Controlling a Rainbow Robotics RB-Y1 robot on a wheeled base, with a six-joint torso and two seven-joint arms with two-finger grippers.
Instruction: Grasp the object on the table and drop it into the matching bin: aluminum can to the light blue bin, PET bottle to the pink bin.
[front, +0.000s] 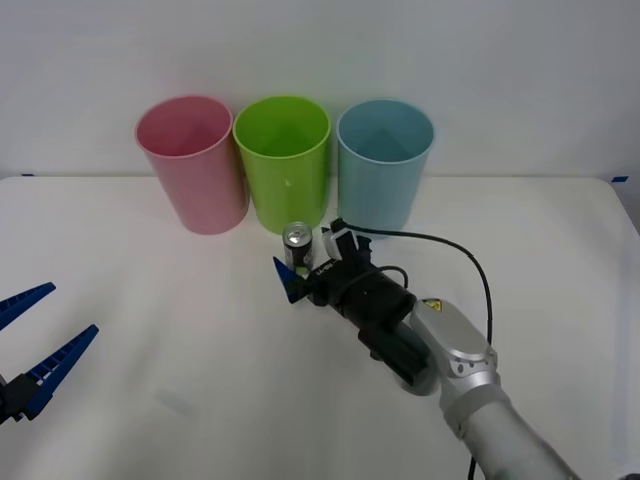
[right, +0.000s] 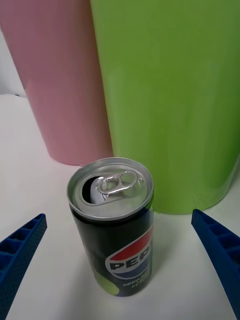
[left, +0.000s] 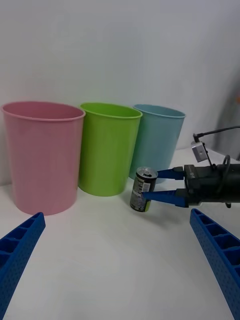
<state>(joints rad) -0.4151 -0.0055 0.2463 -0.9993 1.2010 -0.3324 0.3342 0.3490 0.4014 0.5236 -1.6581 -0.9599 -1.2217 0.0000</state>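
Observation:
The aluminum can (front: 297, 245), small and dark with a silver lid and pull tab, stands upright on the white table (front: 150, 400) just in front of the lime green bin. My right gripper (front: 305, 262) is open with one blue finger on each side of the can (right: 112, 230), neither touching it. In the left wrist view the can (left: 143, 196) sits between the right gripper's (left: 150, 186) fingers. The pink bin (front: 190, 165) stands at the back left and the light blue bin (front: 383, 165) at the back right. My left gripper (front: 72, 310) is open and idle at the table's left edge.
A lime green bin (front: 283, 165) stands between the pink and light blue ones, directly behind the can. The three bins stand close together in a row along the back wall. A black cable (front: 470, 260) loops off the right arm. Bare table spreads left and front.

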